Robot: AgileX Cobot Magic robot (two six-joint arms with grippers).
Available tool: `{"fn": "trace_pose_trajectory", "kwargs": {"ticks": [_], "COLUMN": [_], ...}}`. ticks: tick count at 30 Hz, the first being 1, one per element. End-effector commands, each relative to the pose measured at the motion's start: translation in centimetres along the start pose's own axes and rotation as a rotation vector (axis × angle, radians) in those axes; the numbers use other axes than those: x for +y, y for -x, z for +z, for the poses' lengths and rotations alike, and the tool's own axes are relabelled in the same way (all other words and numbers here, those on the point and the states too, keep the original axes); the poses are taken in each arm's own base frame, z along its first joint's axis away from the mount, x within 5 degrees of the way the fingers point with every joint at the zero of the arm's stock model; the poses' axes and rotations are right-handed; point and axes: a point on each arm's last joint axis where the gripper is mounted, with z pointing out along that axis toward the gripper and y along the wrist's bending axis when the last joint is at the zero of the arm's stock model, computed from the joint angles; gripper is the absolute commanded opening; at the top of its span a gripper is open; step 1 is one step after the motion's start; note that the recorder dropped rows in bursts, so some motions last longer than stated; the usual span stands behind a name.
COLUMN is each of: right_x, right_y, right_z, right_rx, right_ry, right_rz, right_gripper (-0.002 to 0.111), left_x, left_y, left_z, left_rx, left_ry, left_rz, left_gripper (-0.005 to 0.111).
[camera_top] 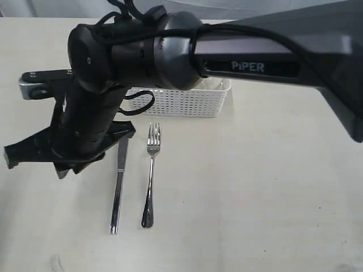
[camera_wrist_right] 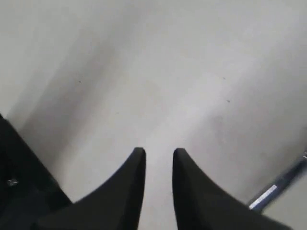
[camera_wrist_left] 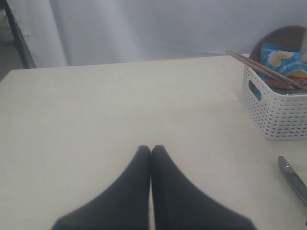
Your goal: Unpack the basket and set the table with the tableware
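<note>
1. My left gripper (camera_wrist_left: 151,148): fingers pressed together, nothing in them, hanging over bare table (camera_wrist_left: 96,110).
2. My right gripper (camera_wrist_right: 159,152): fingers a little apart, gap's empty, pointing down at the tabletop. That arm reaches way across to the left side in the exterior view.
3. Knife (camera_top: 119,187) and fork (camera_top: 151,175) lie flat side by side on the table just in front of the basket (camera_top: 193,103), not touching, fork tines toward it.
4. Inside the white basket: chopsticks (camera_wrist_left: 266,69) poking out over the rim, a blue chips bag (camera_wrist_left: 280,60), and a dark brown plate (camera_wrist_left: 283,36) standing behind it.
</note>
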Motion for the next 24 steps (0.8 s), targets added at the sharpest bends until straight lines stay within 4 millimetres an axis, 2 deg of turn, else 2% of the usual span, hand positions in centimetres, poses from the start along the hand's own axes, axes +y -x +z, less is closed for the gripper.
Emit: {"fn": "trace_pose_trajectory", "kwargs": {"ticks": [1,3,5,7,9,11,14,24], "right_x": [-1.8,-2.1,-2.4,-2.1,-1.0,0.2,1.3,-0.8], "right_y": [-0.5,-0.6,-0.3,-0.1,0.0,-0.3,-0.9,-1.2], "right_z": [0.1,-0.5,-1.8,-2.8,-3.1,-2.6,-0.7,2.8], "right_rx": [0.084,0.124,0.15,0.15,0.134,0.102,0.055,0.129], "right_ry": [-0.163,-0.233,-0.357,-0.447,-0.439,-0.402,-0.4,-0.474], "right_rz": [0.022,0.05,0.044,0.028,0.052,0.067,0.063,0.175], "right_gripper": [0.047,0.049,0.044,0.039,0.039,0.043,0.047,0.046], "left_x": [0.0,0.0,0.0,0.0,0.0,0.0,0.0,0.0], "left_y": [0.0,0.0,0.0,0.0,0.0,0.0,0.0,0.0], "left_z": [0.0,0.0,0.0,0.0,0.0,0.0,0.0,0.0], "left_rx": [-0.009,-0.009,-0.009,-0.009,-0.009,-0.009,-0.009,-0.009], "left_ry": [0.003,0.003,0.003,0.003,0.003,0.003,0.003,0.003], "left_rz": [0.0,0.0,0.0,0.0,0.0,0.0,0.0,0.0], "left_gripper": [0.0,0.0,0.0,0.0,0.0,0.0,0.0,0.0]}}
